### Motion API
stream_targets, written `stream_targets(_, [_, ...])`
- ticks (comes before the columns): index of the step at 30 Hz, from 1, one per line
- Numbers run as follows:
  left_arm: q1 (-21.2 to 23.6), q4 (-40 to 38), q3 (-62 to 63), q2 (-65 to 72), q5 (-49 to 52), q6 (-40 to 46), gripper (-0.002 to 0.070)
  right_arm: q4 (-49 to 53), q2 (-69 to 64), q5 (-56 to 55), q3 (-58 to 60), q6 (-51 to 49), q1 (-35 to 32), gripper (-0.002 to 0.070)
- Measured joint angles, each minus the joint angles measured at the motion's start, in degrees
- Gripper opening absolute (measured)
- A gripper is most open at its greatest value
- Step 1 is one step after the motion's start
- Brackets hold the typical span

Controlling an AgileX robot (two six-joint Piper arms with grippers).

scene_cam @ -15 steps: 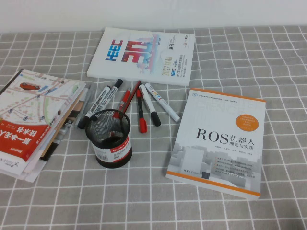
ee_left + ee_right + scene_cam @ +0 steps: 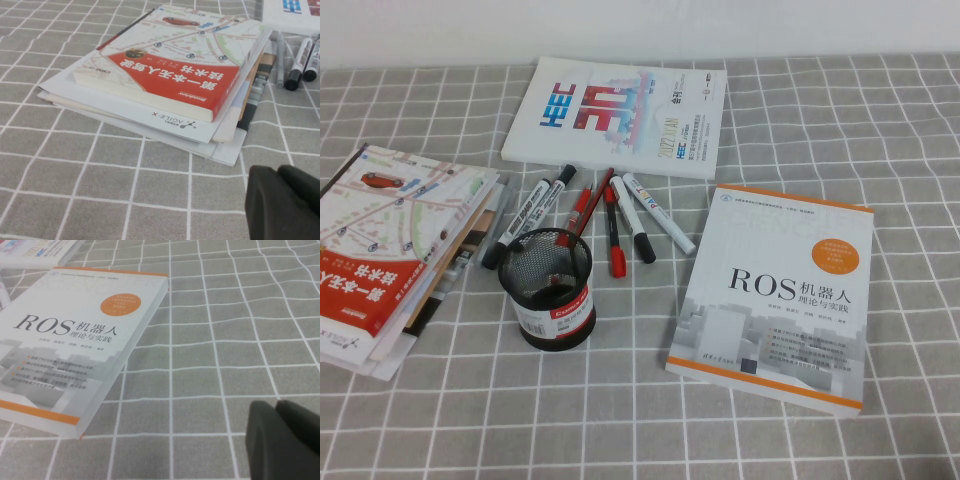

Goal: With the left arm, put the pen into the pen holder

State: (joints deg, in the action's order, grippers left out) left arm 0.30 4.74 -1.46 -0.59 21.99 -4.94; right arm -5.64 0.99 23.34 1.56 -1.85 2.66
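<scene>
The slim silver-grey pen lies on the checked cloth between the book stack and the black-capped markers. It also shows in the left wrist view, beside the stack's edge. The black mesh pen holder stands upright just in front of the pens, with no pen in it. My left gripper is shut and empty, low over the cloth, short of the book stack and well away from the pen. My right gripper is shut and empty over bare cloth beside the ROS book. Neither arm shows in the high view.
A stack of books and papers lies at the left, a white HEC booklet at the back and the ROS book at the right. Two black-capped markers, red pens and white markers lie behind the holder.
</scene>
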Motion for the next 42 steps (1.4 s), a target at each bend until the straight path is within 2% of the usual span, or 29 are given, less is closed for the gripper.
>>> stream_targets(25, [0.0,0.6,0.0,0.0,-0.8,-0.3,-0.0002,0.0,0.0,0.0,0.0,0.0,0.0,-0.0015])
stream_targets(29, [0.0,-2.1,0.0,0.0,-4.0,-3.7,-0.0002,0.0,0.0,0.0,0.0,0.0,0.0,-0.0015])
stream_targets(36, [0.0,-11.0,0.0,0.0,-13.2,-17.9,-0.0002,0.0,0.0,0.0,0.0,0.0,0.0,-0.0015])
stream_targets(42, [0.0,-11.5,0.0,0.0,-18.0,-20.5,-0.0002,0.0,0.0,0.0,0.0,0.0,0.0,-0.0015])
